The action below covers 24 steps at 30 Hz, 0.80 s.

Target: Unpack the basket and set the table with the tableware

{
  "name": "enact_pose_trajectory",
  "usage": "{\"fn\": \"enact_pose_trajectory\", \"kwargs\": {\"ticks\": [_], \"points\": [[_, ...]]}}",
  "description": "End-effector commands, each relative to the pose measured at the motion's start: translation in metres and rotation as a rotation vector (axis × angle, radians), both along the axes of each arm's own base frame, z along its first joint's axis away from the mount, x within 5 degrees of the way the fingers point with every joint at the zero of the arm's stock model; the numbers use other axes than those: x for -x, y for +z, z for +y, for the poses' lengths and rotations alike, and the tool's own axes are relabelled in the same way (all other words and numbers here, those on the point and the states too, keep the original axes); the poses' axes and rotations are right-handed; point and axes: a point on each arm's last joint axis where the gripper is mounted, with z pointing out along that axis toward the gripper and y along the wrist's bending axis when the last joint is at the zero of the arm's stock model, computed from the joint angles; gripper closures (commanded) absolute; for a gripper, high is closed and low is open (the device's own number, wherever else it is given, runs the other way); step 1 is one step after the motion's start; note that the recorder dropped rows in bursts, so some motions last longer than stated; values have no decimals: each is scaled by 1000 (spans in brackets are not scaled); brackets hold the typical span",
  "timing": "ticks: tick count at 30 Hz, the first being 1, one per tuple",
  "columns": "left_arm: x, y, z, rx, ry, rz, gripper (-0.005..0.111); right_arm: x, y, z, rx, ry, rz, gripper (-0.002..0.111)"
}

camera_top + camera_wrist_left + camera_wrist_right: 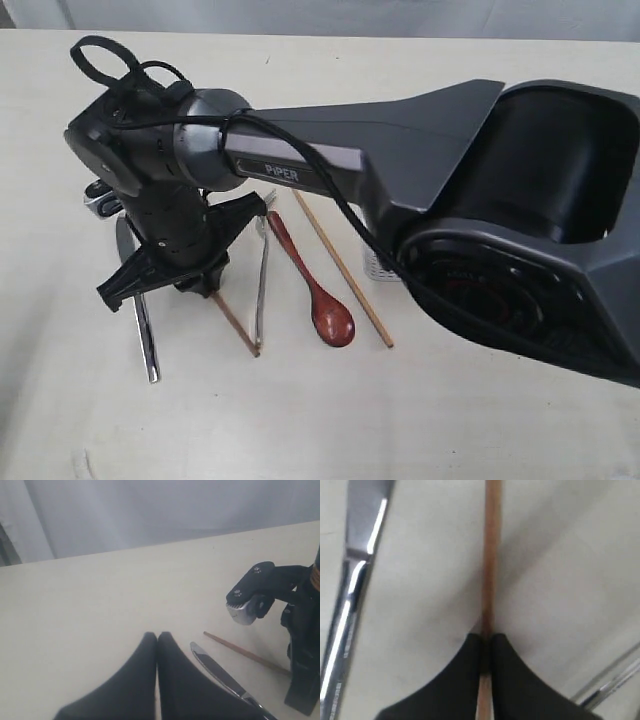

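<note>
In the exterior view my right gripper (203, 288) reaches across to the left and is shut on one wooden chopstick (238, 325), low over the table (450, 420). The right wrist view shows that chopstick (489, 555) pinched between the right gripper's (487, 637) fingers. A steel knife (145, 330) lies to its left, a steel fork (262, 290) to its right. Further right lie the red-brown spoon (318, 298) and the second chopstick (345, 270). My left gripper (157, 636) is shut on nothing, well above the table. The bowl, plate and cup are out of view.
A corner of the white perforated basket (378, 266) peeks out under the right arm's large dark body (520, 230), which hides the table's right side. In the left wrist view the right arm's wrist (300, 645) stands by the chopstick (245, 654).
</note>
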Motion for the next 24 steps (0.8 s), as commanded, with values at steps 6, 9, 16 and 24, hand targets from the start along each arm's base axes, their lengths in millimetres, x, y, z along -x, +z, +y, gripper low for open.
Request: {"fn": "enact_pose_trajectory", "kwargs": {"ticks": [6, 9, 16, 24], "points": [[0, 1, 0, 2, 1, -6, 107, -40, 70, -40, -45, -118, -123, 109], [0, 1, 0, 2, 1, -6, 107, -68, 83, -65, -41, -178, -168, 109], [0, 1, 0, 2, 1, -6, 107, -98, 44, -99, 93, -223, -148, 109], [0, 1, 0, 2, 1, -6, 107, -97, 35, -100, 109, -208, -121, 93]]}}
